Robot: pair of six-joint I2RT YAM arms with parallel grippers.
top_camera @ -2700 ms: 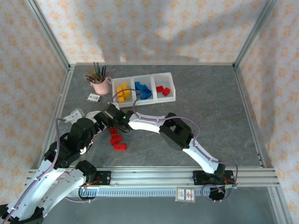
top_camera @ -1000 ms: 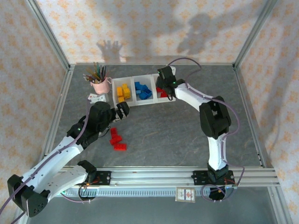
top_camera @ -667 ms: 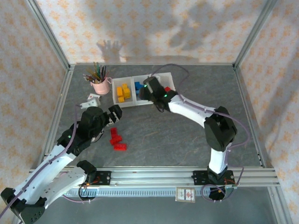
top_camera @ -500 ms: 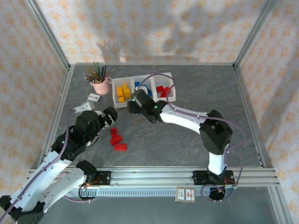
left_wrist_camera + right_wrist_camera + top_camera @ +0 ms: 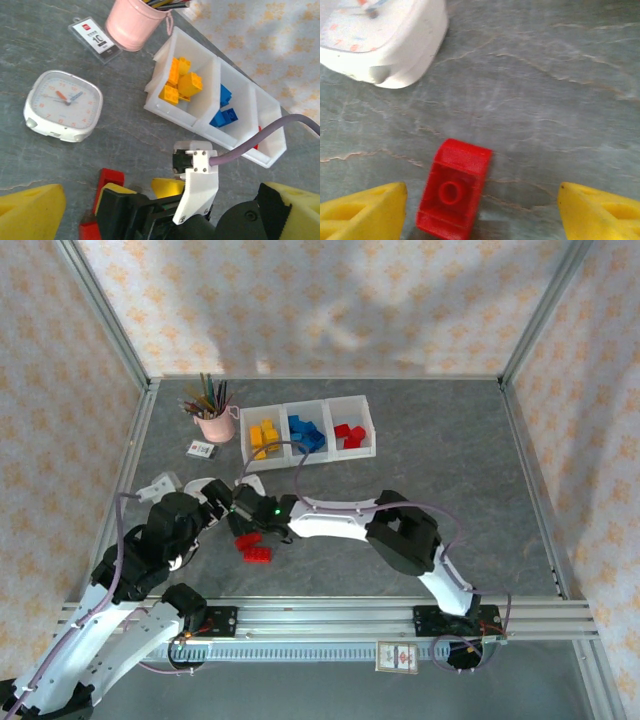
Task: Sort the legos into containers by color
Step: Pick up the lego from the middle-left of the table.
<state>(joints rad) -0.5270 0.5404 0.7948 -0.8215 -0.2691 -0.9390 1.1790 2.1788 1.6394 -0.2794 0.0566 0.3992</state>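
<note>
- While both arms meet at the lower left of the overhead view, the left hand (image 5: pixel 220 506) stands wide open and holds nothing.
- In its own camera, its yellow fingers (image 5: pixel 30 212) sit in the two bottom corners, with the right arm's wrist lying between them.
- The right hand (image 5: pixel 246 526) is also open and grips nothing, low over the counter (image 5: pixel 430 470).
- In the right wrist camera, a red brick (image 5: pixel 452 192) lies flat on the counter between the spread fingers. It is close to the finger at bottom left and well apart from the one at bottom right.
- Loose bricks (image 5: pixel 258 556), also red, lie on the counter just below that hand in the overhead view.
- The tray (image 5: pixel 312 457) sits at upper centre, close above both hands.
- Its left bin holds yellow bricks (image 5: pixel 263 436), the middle bin holds blue bricks (image 5: pixel 307 432), and the right bin holds red bricks (image 5: pixel 348 435).
- A pink cup (image 5: pixel 213 425) of pencils stands just left of the tray, with a tag (image 5: pixel 201 449) lying just below it.
- A white clock (image 5: pixel 62 106) lies face up at the left of the left wrist camera. It also shows in the upper left corner of the right wrist camera, apart from the red brick.
</note>
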